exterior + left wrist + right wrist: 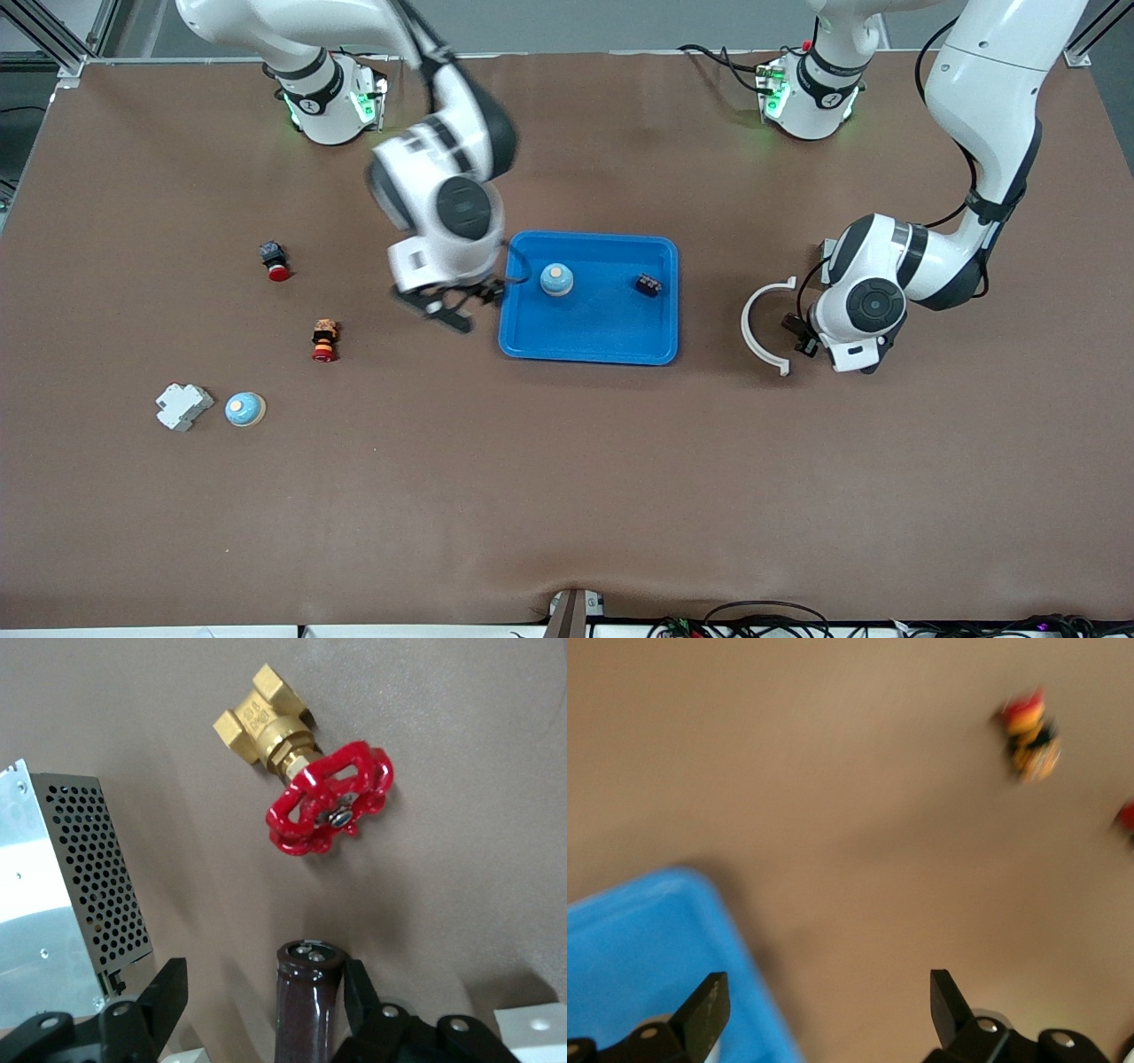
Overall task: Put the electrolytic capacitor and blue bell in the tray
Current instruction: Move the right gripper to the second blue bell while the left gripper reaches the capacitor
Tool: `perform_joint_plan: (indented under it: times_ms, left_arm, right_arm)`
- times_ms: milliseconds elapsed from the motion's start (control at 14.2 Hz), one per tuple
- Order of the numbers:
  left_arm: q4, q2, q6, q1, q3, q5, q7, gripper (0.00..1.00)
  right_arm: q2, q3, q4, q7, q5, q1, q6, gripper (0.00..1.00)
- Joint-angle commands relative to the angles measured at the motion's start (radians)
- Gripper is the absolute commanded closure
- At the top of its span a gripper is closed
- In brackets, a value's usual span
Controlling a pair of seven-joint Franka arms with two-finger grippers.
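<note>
The bright-blue tray (602,341) lies mid-table. In it stand a blue bell (556,279) with a pale top and a small dark part (648,285). A second blue bell (244,408) sits on the table toward the right arm's end, nearer the front camera. My right gripper (449,312) hangs open and empty just off the tray's rim; the right wrist view shows its open gripper (826,988) beside the tray corner (647,966). My left gripper (795,332) is low beside a white ring. In the left wrist view it (264,983) is open around a dark-brown electrolytic capacitor (306,1010) that rests against one finger.
A white arc-shaped ring (764,323) lies by the left gripper. A red-capped button (275,260), a red-and-yellow part (324,341) and a white block (182,406) lie toward the right arm's end. The left wrist view shows a brass valve with a red handwheel (328,797) and a perforated metal box (80,895).
</note>
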Motion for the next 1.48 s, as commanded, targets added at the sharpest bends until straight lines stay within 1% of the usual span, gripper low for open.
perform_joint_plan:
  times_ms: [0, 70, 211, 352, 423, 634, 846, 916, 987, 1198, 1410]
  left_arm:
    - [-0.031, 0.001, 0.041, 0.013, -0.016, 0.021, 0.016, 0.27]
    - [-0.040, 0.001, 0.062, 0.013, -0.016, 0.021, 0.021, 0.32]
    - [-0.042, 0.002, 0.067, 0.013, -0.016, 0.021, 0.021, 0.45]
    - [-0.042, 0.004, 0.072, 0.009, -0.018, 0.021, 0.021, 0.60]
    - [-0.042, 0.008, 0.081, 0.009, -0.018, 0.021, 0.023, 0.66]
    - [-0.039, 0.015, 0.104, 0.006, -0.019, 0.021, 0.021, 0.79]
    - [-0.033, 0.010, 0.106, 0.006, -0.021, 0.021, 0.023, 0.93]
    - [-0.030, 0.005, 0.104, 0.006, -0.021, 0.021, 0.023, 1.00]
    - [-0.025, 0.001, 0.104, 0.006, -0.024, 0.021, 0.024, 1.00]
    - [-0.019, -0.027, 0.098, 0.013, -0.041, 0.021, 0.064, 1.00]
    - [0.024, -0.053, 0.052, 0.013, -0.041, 0.019, 0.079, 1.00]
  right_arm:
    - [-0.084, 0.022, -0.084, -0.259, -0.015, -0.169, 0.014, 0.00]
    - [-0.095, 0.022, -0.088, -0.337, -0.028, -0.224, 0.028, 0.00]
    - [-0.101, 0.023, -0.088, -0.497, -0.044, -0.328, 0.053, 0.00]
    - [-0.094, 0.024, -0.089, -0.637, -0.047, -0.425, 0.105, 0.00]
    - [-0.090, 0.024, -0.097, -0.675, -0.047, -0.464, 0.141, 0.00]
    - [-0.083, 0.025, -0.172, -0.795, -0.044, -0.569, 0.299, 0.00]
    - [-0.067, 0.028, -0.238, -0.818, -0.021, -0.626, 0.385, 0.00]
    - [-0.066, 0.028, -0.276, -0.820, 0.008, -0.633, 0.442, 0.00]
    - [-0.057, 0.028, -0.294, -0.824, 0.025, -0.639, 0.480, 0.00]
    - [0.001, 0.028, -0.293, -0.829, 0.033, -0.657, 0.539, 0.00]
    - [0.049, 0.028, -0.285, -0.832, 0.033, -0.660, 0.597, 0.00]
